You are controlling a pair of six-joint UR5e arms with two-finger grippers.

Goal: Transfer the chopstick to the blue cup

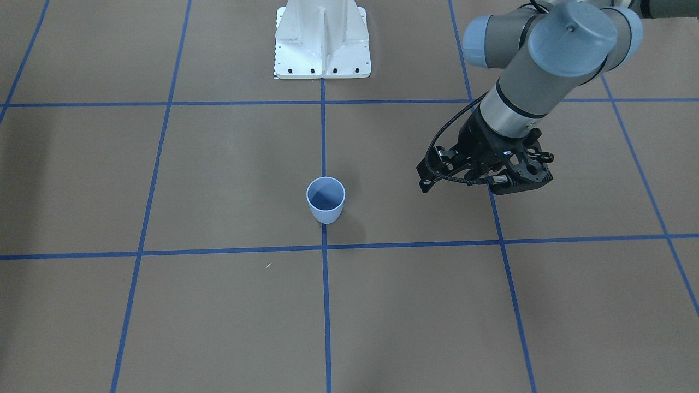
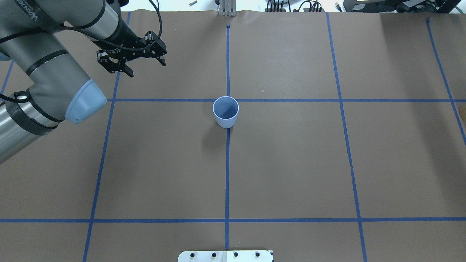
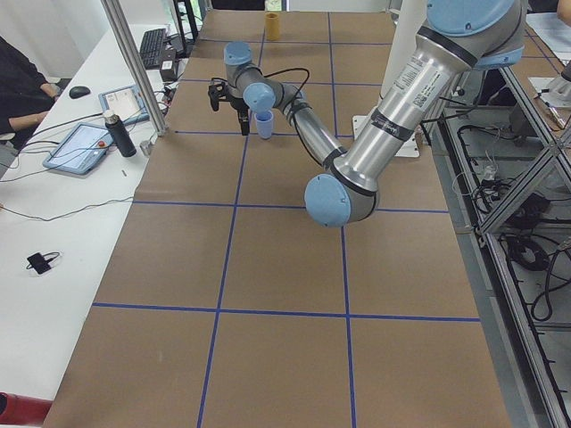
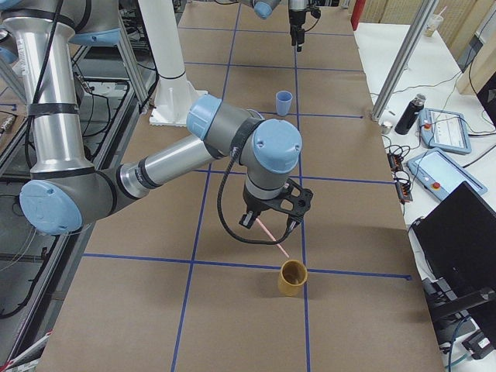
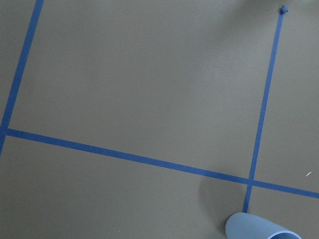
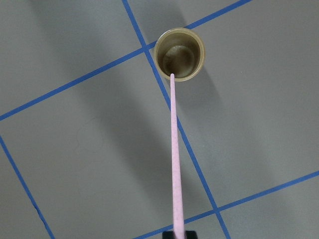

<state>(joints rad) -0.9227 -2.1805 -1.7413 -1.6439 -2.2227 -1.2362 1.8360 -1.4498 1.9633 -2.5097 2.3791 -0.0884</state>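
While the right gripper pinches the chopstick by one end (only a dark sliver of it shows at the wrist view's bottom edge), the stick's far tip meets the rim of a tan cup at upper centre. The blue cup stands upright mid-frame overhead, on a blue tape line. The left gripper, at upper left, hangs spread wide and empty.

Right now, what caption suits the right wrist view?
Pink chopstick, held by the right gripper, points down at the tan cup.
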